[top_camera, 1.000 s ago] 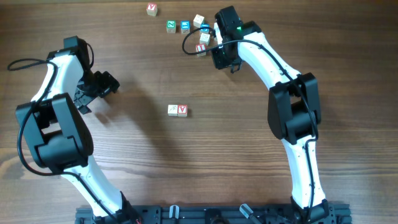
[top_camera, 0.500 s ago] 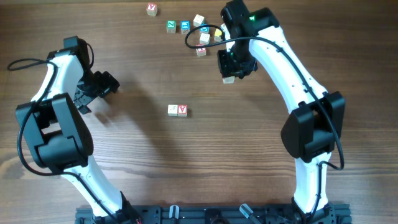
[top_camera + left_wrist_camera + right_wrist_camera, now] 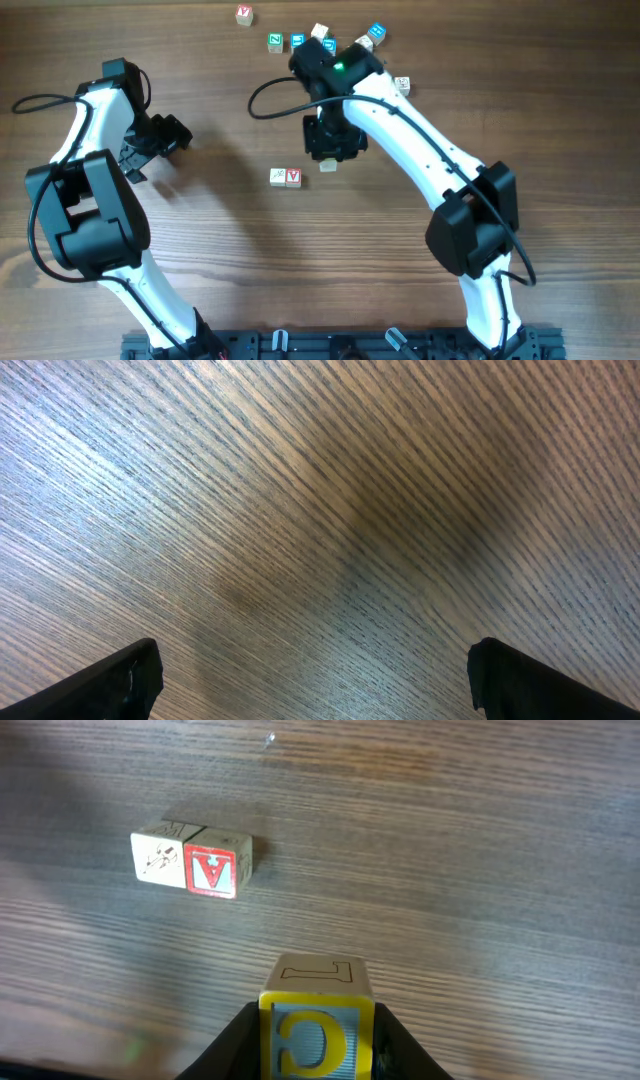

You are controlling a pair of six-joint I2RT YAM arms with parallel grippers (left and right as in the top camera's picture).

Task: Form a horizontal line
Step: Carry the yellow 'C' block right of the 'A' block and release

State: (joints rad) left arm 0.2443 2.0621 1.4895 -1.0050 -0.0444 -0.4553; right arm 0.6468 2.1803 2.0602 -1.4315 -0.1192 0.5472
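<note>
Overhead, I saw the right gripper [image 3: 327, 158] out over the middle of the counter [image 3: 200, 260], its jaws clamped on a yellow-edged cube [image 3: 327, 167]. Most of that cube sat under the gripper's dark body, so only a pale sliver showed from above. The right wrist view gave me more: a yellow-bordered face with a yellow letter on blue, a cream top with an outlined letter, and a dark jaw pressed against each side. The bottom of that frame cut the cube off. It hung well above the counter.

Just beside it, toward the left edge, lay the cream cube [image 3: 278, 177] and the red "A" cube [image 3: 293, 177], touching side by side in a row across the counter's width. The cream one's mark was too faint for me to read. A narrow gap separated the held cube from the red "A" cube, and the held cube sat slightly nearer the far edge than the pair.

Along the far edge I made out a second red-lettered cube [image 3: 244, 14], a green-lettered cube [image 3: 275, 41] and a blue-lettered cube [image 3: 297, 41]. The right arm [image 3: 400, 120] crossed over their neighbours, and what lay beneath it was hidden from me.

The left gripper [image 3: 320, 680] showed in its wrist view only as two dark tips in the bottom corners. Its jaws were spread wide, with bare wood grain between them.
</note>
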